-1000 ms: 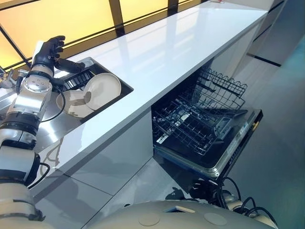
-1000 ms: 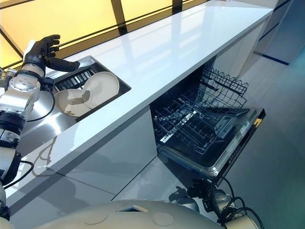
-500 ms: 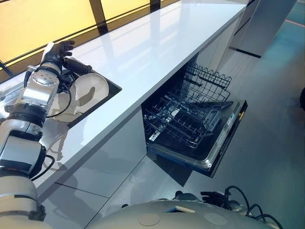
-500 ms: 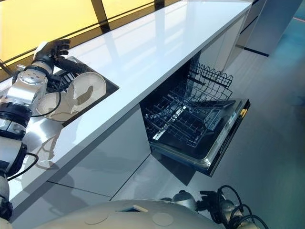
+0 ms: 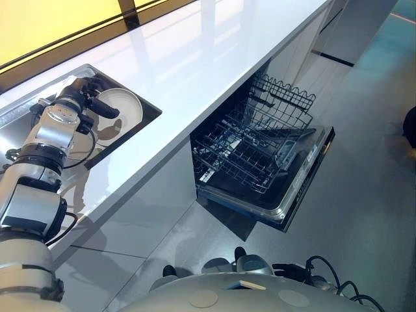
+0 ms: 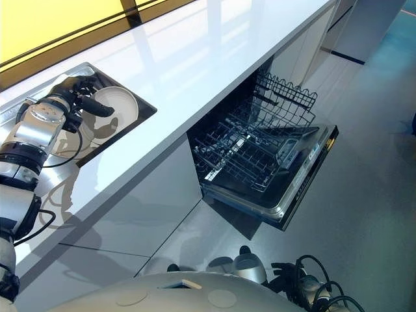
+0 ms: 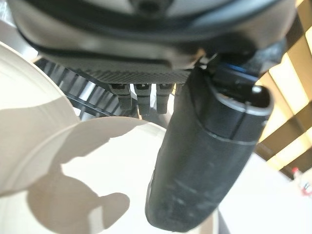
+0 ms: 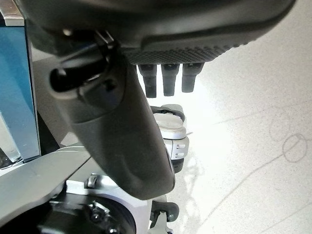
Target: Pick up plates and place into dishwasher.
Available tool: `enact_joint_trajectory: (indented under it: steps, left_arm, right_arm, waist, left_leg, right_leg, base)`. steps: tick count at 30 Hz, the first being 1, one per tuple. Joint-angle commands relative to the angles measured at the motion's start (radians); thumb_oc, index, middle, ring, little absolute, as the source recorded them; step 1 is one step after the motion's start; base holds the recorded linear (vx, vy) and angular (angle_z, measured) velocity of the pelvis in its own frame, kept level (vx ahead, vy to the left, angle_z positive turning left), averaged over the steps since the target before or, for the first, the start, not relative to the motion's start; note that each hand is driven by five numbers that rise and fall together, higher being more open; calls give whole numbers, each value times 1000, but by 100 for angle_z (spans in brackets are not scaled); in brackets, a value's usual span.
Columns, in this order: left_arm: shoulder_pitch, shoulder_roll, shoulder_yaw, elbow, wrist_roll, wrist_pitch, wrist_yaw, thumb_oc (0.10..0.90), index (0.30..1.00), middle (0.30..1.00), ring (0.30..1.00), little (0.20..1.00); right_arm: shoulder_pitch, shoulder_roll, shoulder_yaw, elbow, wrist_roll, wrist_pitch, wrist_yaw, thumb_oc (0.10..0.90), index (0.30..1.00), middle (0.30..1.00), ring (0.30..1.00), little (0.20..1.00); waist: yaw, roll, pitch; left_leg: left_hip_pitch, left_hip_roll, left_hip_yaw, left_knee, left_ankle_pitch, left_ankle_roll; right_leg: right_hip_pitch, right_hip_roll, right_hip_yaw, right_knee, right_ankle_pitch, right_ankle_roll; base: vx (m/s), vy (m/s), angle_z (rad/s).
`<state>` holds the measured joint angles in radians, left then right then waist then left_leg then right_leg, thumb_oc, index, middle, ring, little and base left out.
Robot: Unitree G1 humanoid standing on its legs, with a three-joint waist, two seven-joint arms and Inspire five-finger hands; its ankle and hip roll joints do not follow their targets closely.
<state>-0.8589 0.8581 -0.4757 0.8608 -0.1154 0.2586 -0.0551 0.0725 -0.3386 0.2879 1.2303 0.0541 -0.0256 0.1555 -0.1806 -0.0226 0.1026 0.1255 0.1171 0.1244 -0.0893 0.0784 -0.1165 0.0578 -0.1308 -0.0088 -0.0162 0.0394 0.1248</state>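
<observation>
Left robot hand (image 5: 83,96): your fingers are straight, thumb spread across the upper plate (image 5: 125,104), gripping nothing.
Right robot hand (image 8: 122,131): hangs relaxed above the floor (image 8: 243,122), empty.
Plates: upper one leans on the lower plate (image 6: 91,132) in the sink (image 5: 26,107).
Dishwasher (image 5: 305,175): open under the tabletop (image 5: 195,65), rack (image 5: 240,156) out.

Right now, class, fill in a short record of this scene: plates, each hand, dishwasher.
Plates: two, pale, upright in the sink
Left hand: open at one plate, thumb across its face
Right hand: open, above the floor
Dishwasher: door down, rack pulled out, no plates in it
Stage: no plate lifted yet
</observation>
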Motion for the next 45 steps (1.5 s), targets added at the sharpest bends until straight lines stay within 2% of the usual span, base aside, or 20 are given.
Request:
enact_joint_trajectory:
  steps: [1, 5, 9, 14, 20, 24, 28, 31, 34, 39, 45]
  left_arm:
    - [-245, 101, -13, 47, 82, -73, 19, 800, 900, 900, 900, 900]
    - [-256, 110, -46, 56, 135, -84, -32, 800, 900, 900, 900, 900]
    - [-276, 117, -80, 59, 158, -60, -121, 800, 900, 900, 900, 900]
    - [-322, 125, -131, 92, 109, -31, -200, 800, 900, 900, 900, 900]
    - [-336, 119, -118, 112, 62, -29, -175, 800, 900, 900, 900, 900]
    - [-340, 121, -95, 112, 45, -75, -71, 800, 900, 900, 900, 900]
    - [-335, 120, -59, 92, -35, -120, 47, 800, 900, 900, 900, 900]
    - [-299, 115, 7, 59, -89, -208, 221, 800, 900, 900, 900, 900]
    - [-247, 106, 65, 23, -97, -247, 298, 800, 900, 900, 900, 900]
    - [-196, 111, 93, -2, -41, -261, 294, 800, 900, 900, 900, 900]
    - [-180, 107, 84, -2, -16, -233, 261, 800, 900, 900, 900, 900]
  right_arm:
    - [-19, -49, 0, -23, 7, -27, -5, 800, 900, 900, 900, 900]
    - [-16, -57, 1, -36, 19, -35, 0, 800, 900, 900, 900, 900]
    - [-18, -59, 3, -45, 28, -31, -2, 800, 900, 900, 900, 900]
    - [-20, -63, -2, -42, 24, -31, -7, 800, 900, 900, 900, 900]
    - [-20, -61, -6, -36, 23, -38, -12, 800, 900, 900, 900, 900]
    - [-14, -59, 0, -36, 32, -44, -12, 800, 900, 900, 900, 900]
    - [-7, -55, 7, -34, 41, -47, -13, 800, 900, 900, 900, 900]
    - [-1, -49, 11, -31, 46, -46, -15, 800, 900, 900, 900, 900]
    - [5, -44, 12, -33, 45, -44, -15, 800, 900, 900, 900, 900]
    - [15, -44, 9, -41, 36, -43, -14, 800, 900, 900, 900, 900]
    - [26, -41, 6, -49, 18, -40, -14, 800, 900, 900, 900, 900]
  waist:
    - [-14, 36, -15]
    - [-13, 29, -7]
    - [-14, 30, 0]
    - [-20, 34, 3]
    - [-21, 34, 6]
    - [-20, 29, 6]
    - [-17, 23, 5]
    - [-13, 18, 6]
    - [-7, 13, 7]
    - [-4, 14, 6]
    - [-7, 12, 8]
  left_leg:
    - [-31, -173, 40, 86, -171, 184]
    - [-35, -173, 36, 86, -172, 185]
    - [-39, -173, 36, 87, -172, 186]
    - [-41, -174, 42, 87, -172, 186]
    - [-43, -175, 42, 87, -170, 186]
    - [-44, -175, 40, 86, -169, 184]
    - [-45, -174, 39, 86, -168, 183]
    - [-43, -171, 36, 86, -169, 182]
    - [-41, -169, 32, 87, -171, 182]
    - [-39, -169, 31, 89, -173, 184]
    - [-40, -169, 37, 98, -178, 186]
  right_leg:
    - [-100, 64, 42, 143, -21, 40]
    - [-102, 68, 41, 132, -17, 41]
    - [-107, 71, 43, 126, -14, 41]
    - [-110, 72, 42, 120, -9, 45]
    - [-108, 74, 39, 112, -12, 44]
    - [-104, 77, 40, 106, -13, 42]
    - [-104, 79, 40, 105, -13, 40]
    - [-101, 82, 41, 107, -16, 36]
    - [-100, 83, 39, 109, -18, 33]
    - [-101, 84, 38, 117, -24, 32]
    - [-104, 81, 39, 126, -27, 35]
  base:
    - [0, 0, 0]
    - [0, 0, 0]
    - [0, 0, 0]
    - [0, 0, 0]
    - [0, 0, 0]
    - [0, -7, -2]
    - [3, -8, 0]
    - [7, -10, 0]
    - [0, 0, 0]
    - [34, 0, -1]
    - [36, 13, 0]
